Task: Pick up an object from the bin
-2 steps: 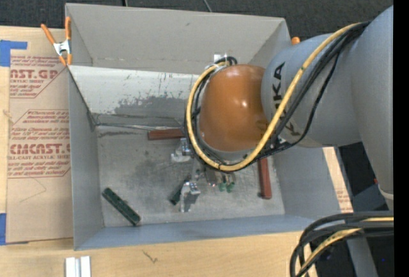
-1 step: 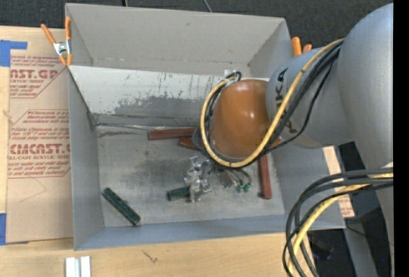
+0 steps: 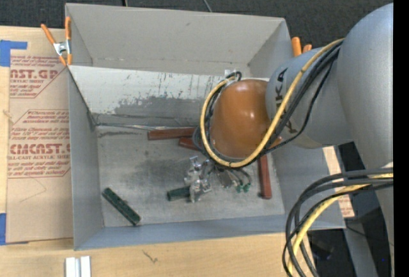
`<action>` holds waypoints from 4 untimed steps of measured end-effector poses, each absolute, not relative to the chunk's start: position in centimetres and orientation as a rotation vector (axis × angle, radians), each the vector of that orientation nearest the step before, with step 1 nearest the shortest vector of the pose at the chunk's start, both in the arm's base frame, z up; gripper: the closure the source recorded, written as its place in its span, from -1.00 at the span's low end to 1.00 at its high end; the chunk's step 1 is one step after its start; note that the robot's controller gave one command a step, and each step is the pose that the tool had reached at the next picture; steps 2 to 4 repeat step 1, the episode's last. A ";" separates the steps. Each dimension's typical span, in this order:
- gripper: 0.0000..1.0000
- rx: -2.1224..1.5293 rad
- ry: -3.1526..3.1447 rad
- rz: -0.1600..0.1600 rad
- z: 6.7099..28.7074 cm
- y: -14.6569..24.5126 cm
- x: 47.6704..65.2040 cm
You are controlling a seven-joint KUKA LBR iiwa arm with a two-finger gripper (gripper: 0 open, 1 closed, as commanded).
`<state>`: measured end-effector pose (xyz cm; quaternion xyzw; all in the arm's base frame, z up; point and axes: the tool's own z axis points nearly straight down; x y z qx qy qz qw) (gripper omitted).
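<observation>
Two dark green bars lie on the floor of the bin (image 3: 86, 141). The longer green bar (image 3: 121, 206) is well apart at the front left. The short green bar (image 3: 177, 194) lies just beside the pincer (image 3: 197, 186), which hangs low over the middle. Whether the pincer stands wide or narrow I cannot tell. A brown stick (image 3: 167, 135) lies behind it. To my mind, a good grasp means centring over the short bar, straddling its narrow width, and closing only once at floor level.

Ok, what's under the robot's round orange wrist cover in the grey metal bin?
A reddish-brown flat stick pokes out leftward from beneath the orange cover, and the gripper shows at its lower edge. The bin floor directly underneath is hidden.
</observation>
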<state>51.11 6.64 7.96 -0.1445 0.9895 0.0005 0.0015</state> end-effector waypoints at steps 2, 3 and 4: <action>1.00 -0.441 3.102 0.001 25.5 8.6 51.8; 1.00 -0.441 3.102 0.001 25.5 8.6 51.8; 1.00 -0.441 3.102 0.001 25.5 8.6 51.8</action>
